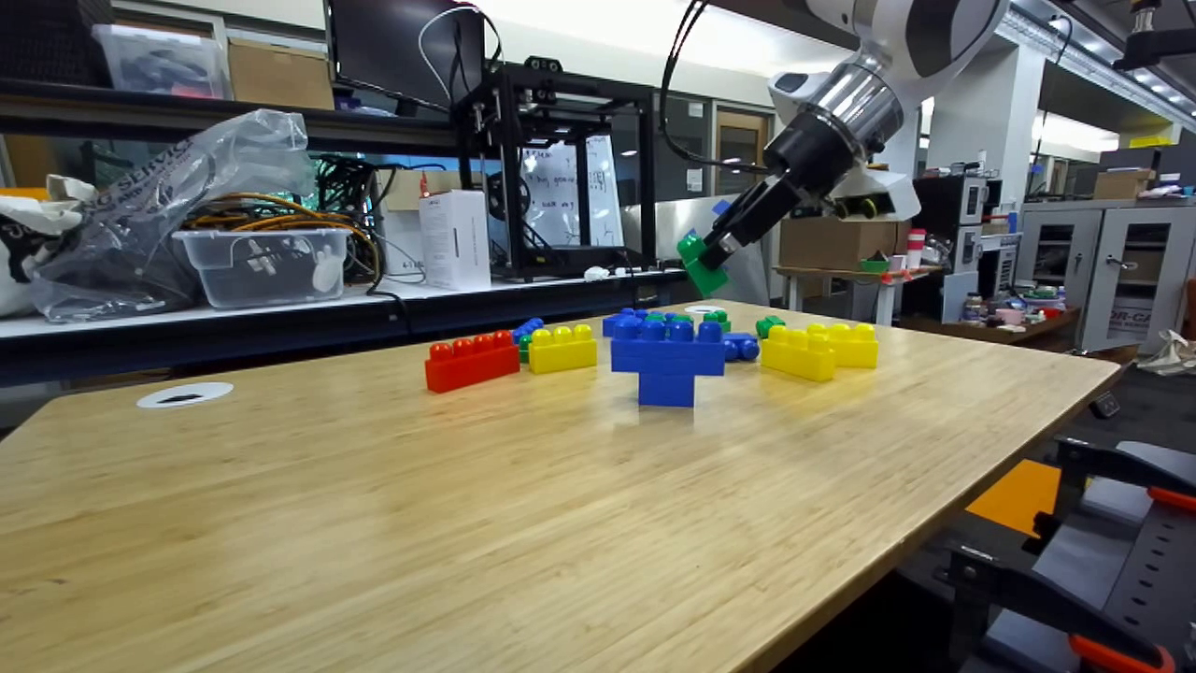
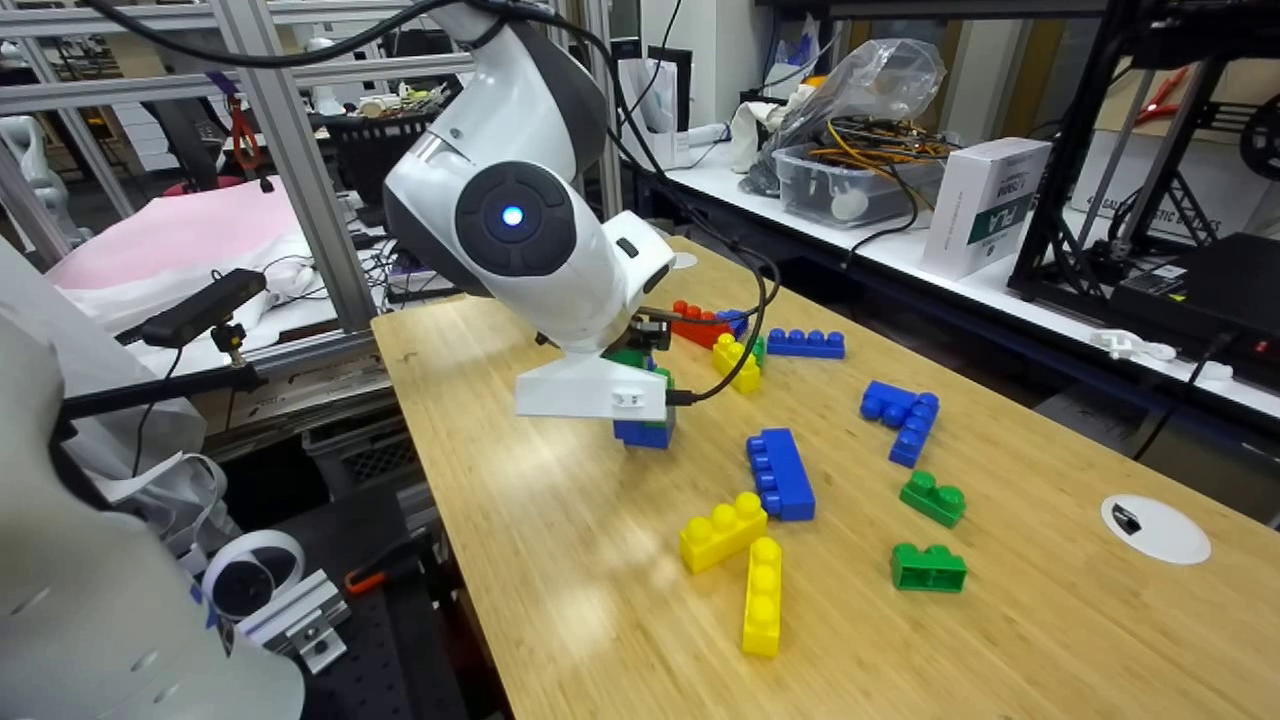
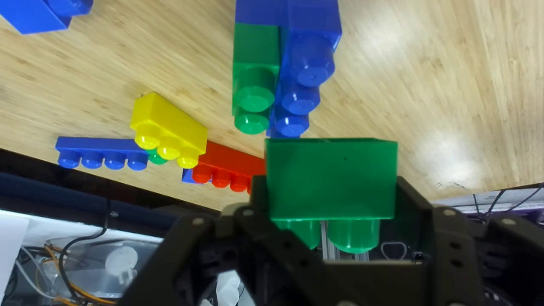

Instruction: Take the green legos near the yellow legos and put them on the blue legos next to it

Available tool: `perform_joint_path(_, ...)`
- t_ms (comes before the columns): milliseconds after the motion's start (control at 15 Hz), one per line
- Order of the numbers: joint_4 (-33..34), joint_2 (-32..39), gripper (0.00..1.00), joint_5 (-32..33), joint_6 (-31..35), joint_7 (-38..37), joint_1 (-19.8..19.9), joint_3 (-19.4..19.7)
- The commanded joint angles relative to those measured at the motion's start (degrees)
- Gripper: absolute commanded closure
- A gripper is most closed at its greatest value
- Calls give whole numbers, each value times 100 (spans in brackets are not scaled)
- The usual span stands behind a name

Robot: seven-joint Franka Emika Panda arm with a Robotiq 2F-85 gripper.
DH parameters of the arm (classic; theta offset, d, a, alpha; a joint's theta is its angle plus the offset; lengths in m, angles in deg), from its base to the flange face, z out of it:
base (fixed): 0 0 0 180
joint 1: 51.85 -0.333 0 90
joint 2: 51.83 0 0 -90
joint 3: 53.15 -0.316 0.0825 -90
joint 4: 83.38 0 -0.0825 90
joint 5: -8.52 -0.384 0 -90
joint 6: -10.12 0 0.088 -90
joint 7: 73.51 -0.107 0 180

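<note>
Has the gripper (image 1: pixel 719 252) clamped on a green lego (image 3: pixel 331 180), squeezed from both sides, with two studs pointing back toward the palm in the wrist view. Holds it tilted in an exterior view, raised off the table (image 1: pixel 467 523), near the blue legos (image 1: pixel 667 363) but apart from them. Can see those blue legos stacked upright, with a four-stud row over a narrower base, partly hidden by a white housing (image 2: pixel 590 388) on the wrist in an exterior view. Shows another green brick (image 3: pixel 256 49) just beside that row in the wrist view. Farther out, finds the yellow legos (image 1: pixel 820 355) lying on the table as two close bricks, with a lone blue brick (image 2: pixel 787 475) beside them; cannot tell whether touching or just short of it. Beyond, takes in two loose green bricks (image 2: pixel 935 503) near two blue bricks (image 2: pixel 911 435) meeting at an angle. On the stack's other side, shows a shorter yellow brick (image 2: pixel 738 367) near a red row (image 2: pixel 697 326) and a blue row (image 2: pixel 806 345).
</note>
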Motion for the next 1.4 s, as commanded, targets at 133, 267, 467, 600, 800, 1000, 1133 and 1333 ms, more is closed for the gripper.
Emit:
perform_joint_path(133,26,-151,55,-1060,-469,1305,106,234)
perform_joint_path(267,-18,-156,55,-1351,-673,1771,145,354)
perform_joint_path(467,-85,-81,55,-1587,-1079,2270,462,275)
perform_joint_path(600,-148,-74,55,-1636,-1312,2458,566,279)
perform_joint_path(800,-144,-336,55,-1327,-1529,2034,663,278)
perform_joint_path(1000,-137,-417,55,-1354,-1724,2025,720,270)
perform_joint_path(1133,-89,-315,55,-1366,-1830,2023,750,277)
perform_joint_path(1333,18,20,55,-1416,-1983,2068,780,290)
